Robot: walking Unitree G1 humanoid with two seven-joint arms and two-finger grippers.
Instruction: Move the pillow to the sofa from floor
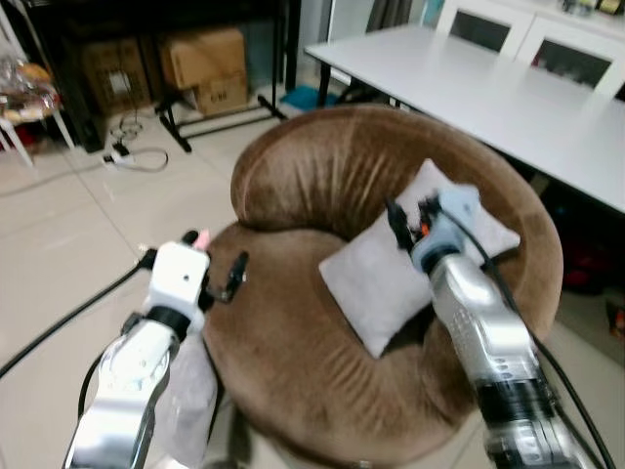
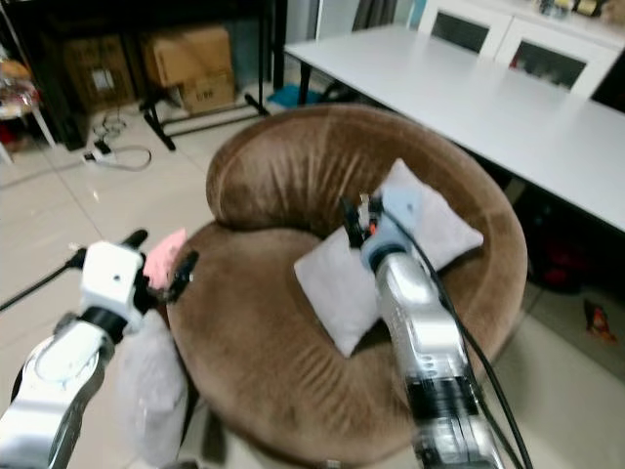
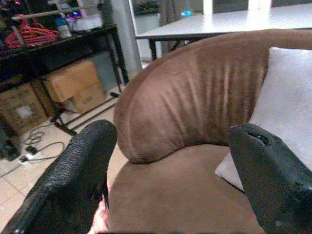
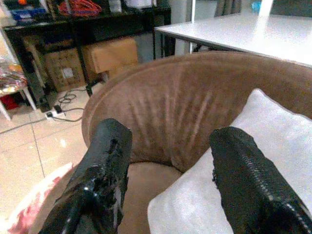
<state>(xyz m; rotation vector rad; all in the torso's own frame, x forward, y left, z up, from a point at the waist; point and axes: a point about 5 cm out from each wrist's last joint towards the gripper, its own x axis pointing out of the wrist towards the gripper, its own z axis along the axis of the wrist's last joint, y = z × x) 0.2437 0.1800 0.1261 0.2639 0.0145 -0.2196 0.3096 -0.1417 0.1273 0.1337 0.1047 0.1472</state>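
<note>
Though the right arm covers its middle, the grey pillow (image 1: 381,283) lies on the round brown sofa (image 1: 293,362), propped against the backrest. The right gripper (image 1: 408,220) hovers over it, fingers spread, empty. The left gripper (image 1: 195,269) hangs open at the seat's edge, a pink object (image 2: 164,256) beside it hard to identify.

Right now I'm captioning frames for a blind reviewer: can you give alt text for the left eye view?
A light grey square pillow lies on the seat of a round brown velvet sofa, leaning against its backrest. The right gripper hovers open over the pillow; the left gripper is open at the sofa's left edge.
</note>
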